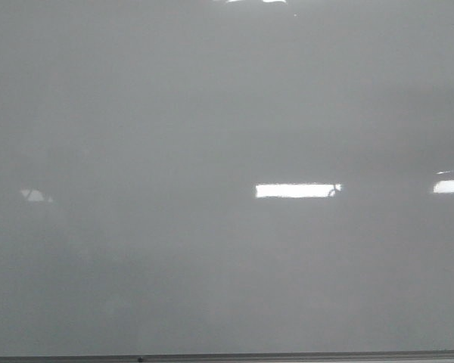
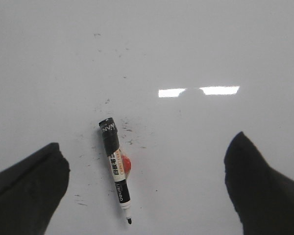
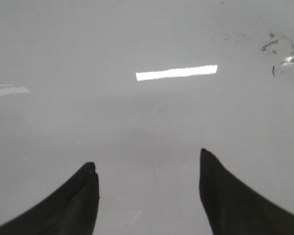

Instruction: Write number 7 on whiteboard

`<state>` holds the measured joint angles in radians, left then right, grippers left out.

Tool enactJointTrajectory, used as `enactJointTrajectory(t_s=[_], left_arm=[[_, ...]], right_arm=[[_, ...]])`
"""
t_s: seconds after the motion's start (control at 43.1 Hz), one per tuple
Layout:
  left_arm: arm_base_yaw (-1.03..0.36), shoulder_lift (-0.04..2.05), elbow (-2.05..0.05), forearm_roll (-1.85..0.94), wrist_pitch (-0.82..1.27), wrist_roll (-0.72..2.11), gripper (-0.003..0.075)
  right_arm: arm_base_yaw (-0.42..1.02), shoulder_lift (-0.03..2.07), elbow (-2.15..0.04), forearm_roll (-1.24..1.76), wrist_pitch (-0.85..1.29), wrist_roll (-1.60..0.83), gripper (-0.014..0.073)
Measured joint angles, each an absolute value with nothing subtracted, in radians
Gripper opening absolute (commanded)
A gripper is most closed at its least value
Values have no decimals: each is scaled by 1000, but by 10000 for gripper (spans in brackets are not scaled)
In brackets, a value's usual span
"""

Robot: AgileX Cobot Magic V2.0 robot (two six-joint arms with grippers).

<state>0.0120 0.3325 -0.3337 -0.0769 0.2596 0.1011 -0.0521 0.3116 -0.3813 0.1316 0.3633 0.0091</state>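
Note:
The whiteboard (image 1: 212,113) fills the front view, glossy pale grey with bright light reflections and a thin dark lower edge (image 1: 227,356). No number 7 shows on it. In the left wrist view a black and white marker (image 2: 115,168) lies flat on the board (image 2: 196,54), tip uncapped, with a small red thing under its middle. My left gripper (image 2: 147,147) is open above it, the marker lying between the fingers (image 2: 29,191) and nearer that one. My right gripper (image 3: 148,164) is open and empty over bare board (image 3: 137,39). Neither gripper shows in the front view.
Faint black smudges mark the board around the marker (image 2: 130,134) and at the far corner of the right wrist view (image 3: 279,49). A faint thin line (image 3: 149,156) runs on the board between the right fingers.

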Motion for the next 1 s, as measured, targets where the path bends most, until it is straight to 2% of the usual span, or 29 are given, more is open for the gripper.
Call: enactJointTrajectory(t_s=[0.139,0.278,0.371,0.557,0.905,0.997], left_arm=[[12,449,-334,-158,278,101,621],[25,685,-363,-215,295,69,618],[63,914,-418,-228,299,34,618],[122,1172,-495,-232,245,26,618],[104,1432,-562,-226,21,24,615],[104,1458,-562,-216,-53,24,561]], right_arm=[[-52,312,-381,132,365,9,507],[-52,312,-381,132,365,9,507],[-52,312,-381,132,366,9,507],[-38,312,-381,132,366,9,507],[-32,312,-381,132,373,9,507],[-32,312,-381,132,373,9,507]])
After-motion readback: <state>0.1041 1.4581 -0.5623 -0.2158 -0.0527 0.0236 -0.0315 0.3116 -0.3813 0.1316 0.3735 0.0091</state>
